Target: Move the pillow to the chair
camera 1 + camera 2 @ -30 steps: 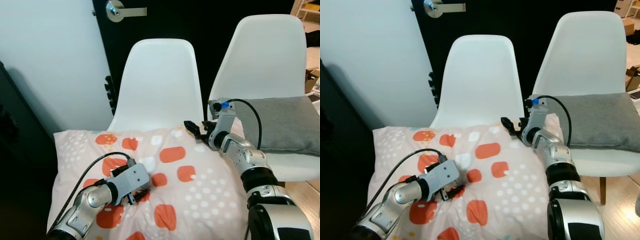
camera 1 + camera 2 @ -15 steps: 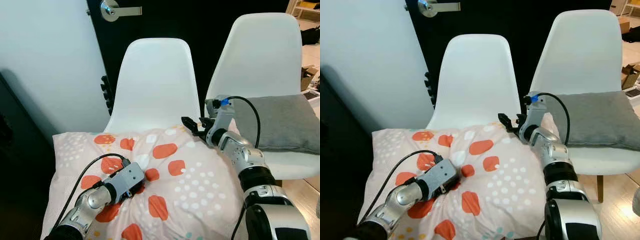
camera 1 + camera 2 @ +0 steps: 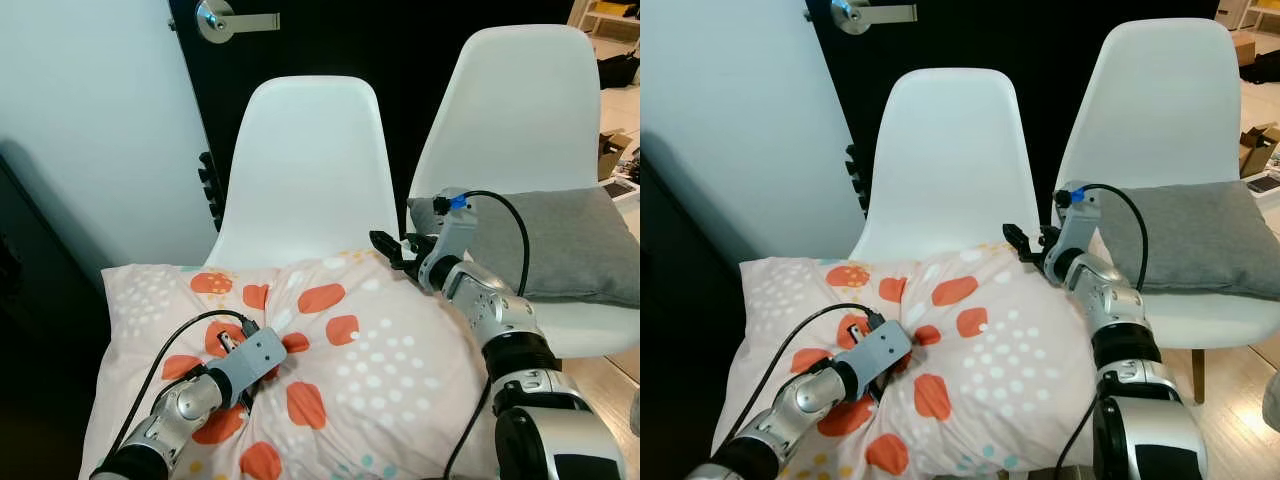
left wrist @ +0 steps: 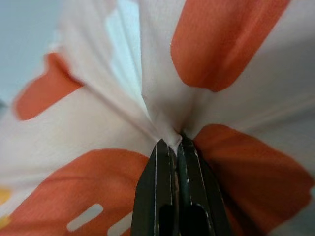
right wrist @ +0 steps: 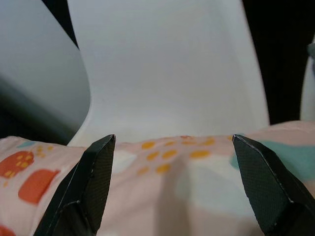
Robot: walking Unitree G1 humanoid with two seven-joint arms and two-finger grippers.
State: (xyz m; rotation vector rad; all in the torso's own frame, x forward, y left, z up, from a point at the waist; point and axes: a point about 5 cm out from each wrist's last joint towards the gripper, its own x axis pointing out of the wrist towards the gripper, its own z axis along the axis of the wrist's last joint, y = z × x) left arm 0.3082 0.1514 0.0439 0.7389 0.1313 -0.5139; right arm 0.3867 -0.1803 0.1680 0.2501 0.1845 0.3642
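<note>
Pillow (image 3: 380, 360) looks soft, light, floppy. Left gripper (image 4: 170, 142) clenched on pinched fabric fold; right gripper (image 3: 392, 252) released at far edge. Better to grab corners.

Orange-spotted pillow (image 3: 350, 340) against white chair (image 3: 300, 170)

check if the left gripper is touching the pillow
Touching. The left wrist view shows the left gripper shut on a bunched fold of the pillow.

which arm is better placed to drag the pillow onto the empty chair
Probably left. The left gripper is already shut on a pinch of the pillow fabric, while the right gripper hangs open at its far edge by the chair.
</note>
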